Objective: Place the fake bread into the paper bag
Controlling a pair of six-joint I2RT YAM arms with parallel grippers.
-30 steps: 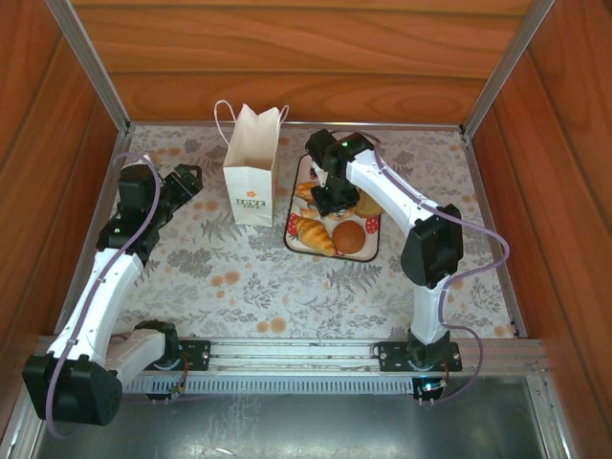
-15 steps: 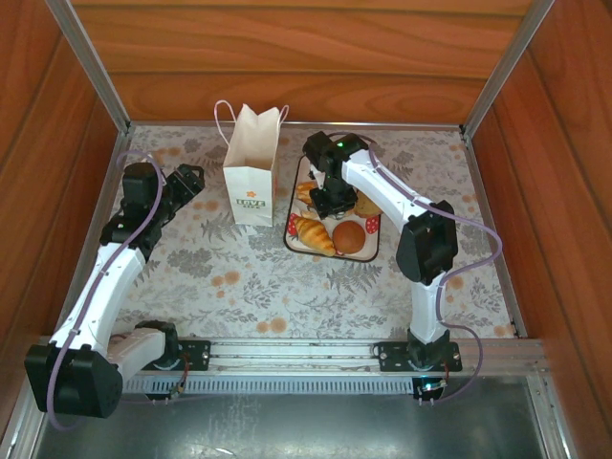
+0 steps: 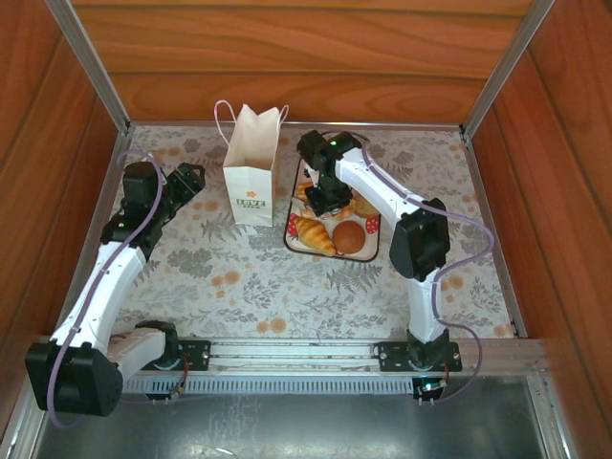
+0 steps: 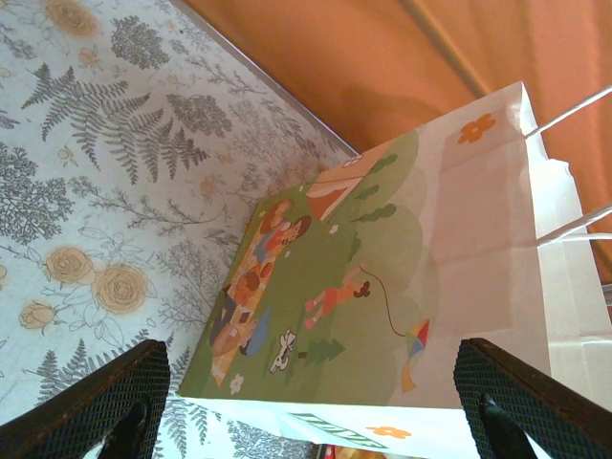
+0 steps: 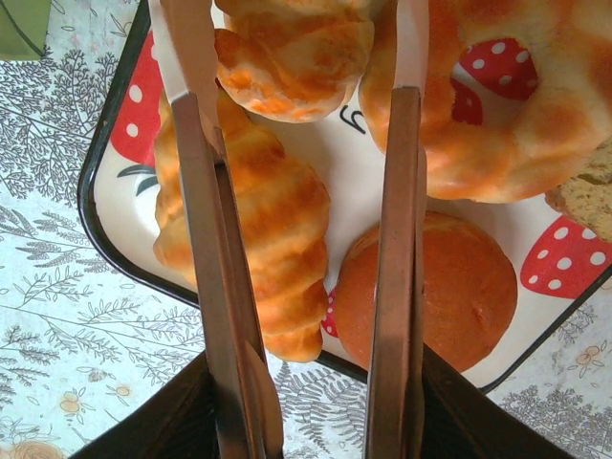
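Now your right fingers (image 5: 397,191) bracket a small golden toy roll (image 5: 292,57) above the strawberry-print tray (image 5: 115,191); I cannot tell if they grip. Next, carry it to the white paper bag (image 3: 251,172) at nine o'clock of the tray; left fingers (image 4: 105,406) are wide open.

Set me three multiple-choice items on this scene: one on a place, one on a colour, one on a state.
1. Where does the paper bag stand?
A. On the tray
B. On the table beside the tray, to its left in the top view
C. To the right of the tray in the top view

2. What colour is the tray's rim?
A. Black
B. Green
C. Yellow

3. How is the left gripper?
A. Shut on a bag handle
B. Shut on a pastry
C. Open, holding nothing

Answers:
1. B: the top view shows the bag upright on the flowered cloth, left of the tray.
2. A: the right wrist view shows a dark black edge around the white strawberry print.
3. C: the left wrist view shows its fingers wide apart, with the bag beyond them.
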